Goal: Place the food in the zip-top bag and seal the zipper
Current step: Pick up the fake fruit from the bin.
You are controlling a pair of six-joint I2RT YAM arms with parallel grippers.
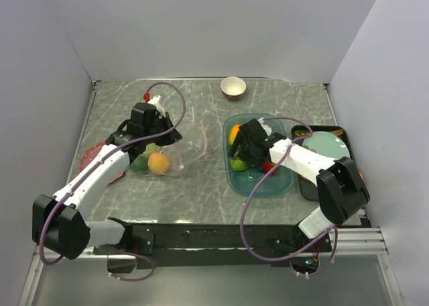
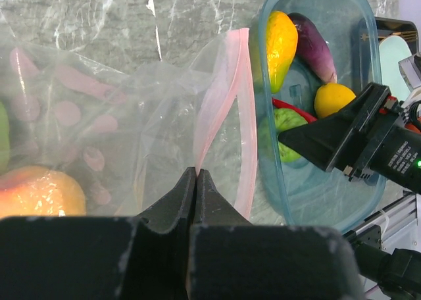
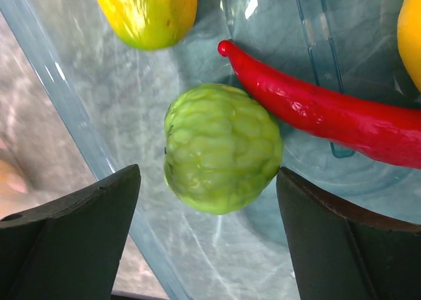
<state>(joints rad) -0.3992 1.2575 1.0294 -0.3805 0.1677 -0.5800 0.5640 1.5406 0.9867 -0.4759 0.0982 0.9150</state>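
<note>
The right gripper hangs wide open with its jaws either side of the green custard apple — which lies against the red chili in the teal tray — while the left gripper is clamped on the pink zipper of the zip-top bag, an orange inside.

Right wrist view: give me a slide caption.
Open right end effector flanks the green custard apple beside the red chili in the teal tray.
</note>
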